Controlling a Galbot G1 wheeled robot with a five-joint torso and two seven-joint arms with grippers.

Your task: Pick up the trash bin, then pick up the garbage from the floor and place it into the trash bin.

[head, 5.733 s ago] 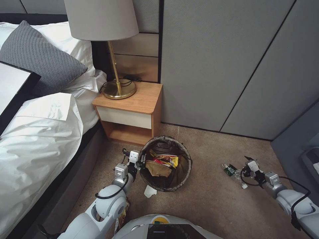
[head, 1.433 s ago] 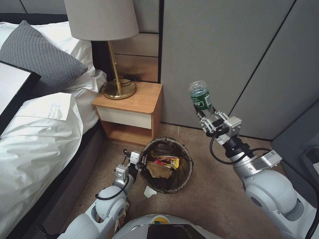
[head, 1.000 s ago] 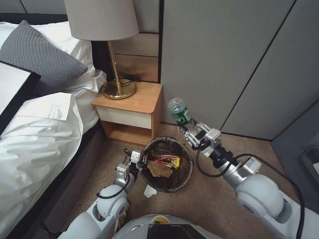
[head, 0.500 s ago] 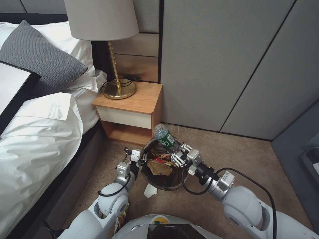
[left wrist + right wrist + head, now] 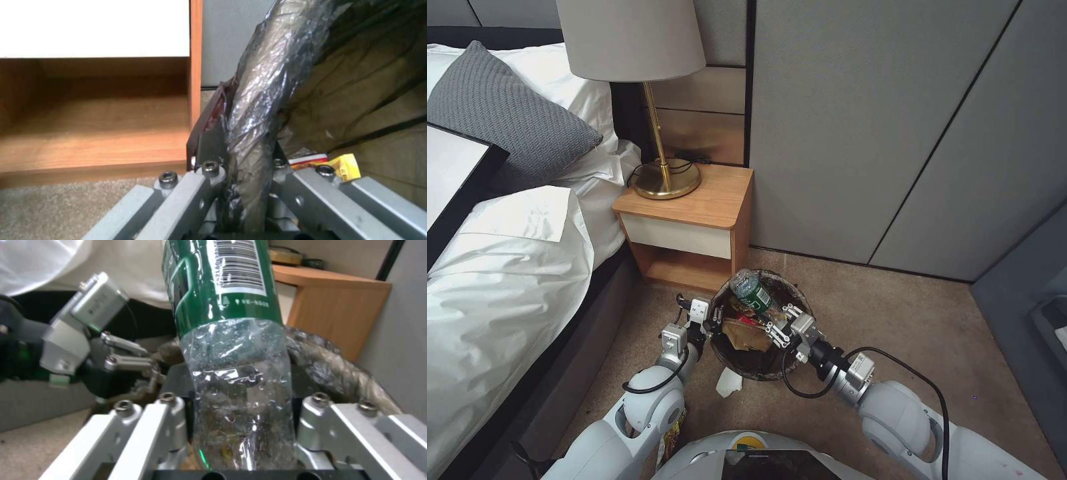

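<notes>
The right gripper clamps a green-labelled bottle above the trash bin, whose left rim the left gripper pinches. Released tilted, the bottle could strike the far rim and roll onto the carpet.

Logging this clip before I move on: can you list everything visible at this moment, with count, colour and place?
trash bin: one, dark liner over rim, on the carpet before the nightstand
bottle: one, clear with green label, over the bin mouth
brown paper bag: one, inside the bin
yellow wrapper: one, inside the bin
white tissue: one, on the carpet beside the bin
nightstand: one, wood with white drawer, beside the bed
lamp: one, brass stem, pale shade, on the nightstand
bed: one, white linen
grey pillow: one, on the bed
carpet: beige-brown
left gripper: clamped on the bin's rim
right gripper: over the bin, gripping the bottle
</notes>
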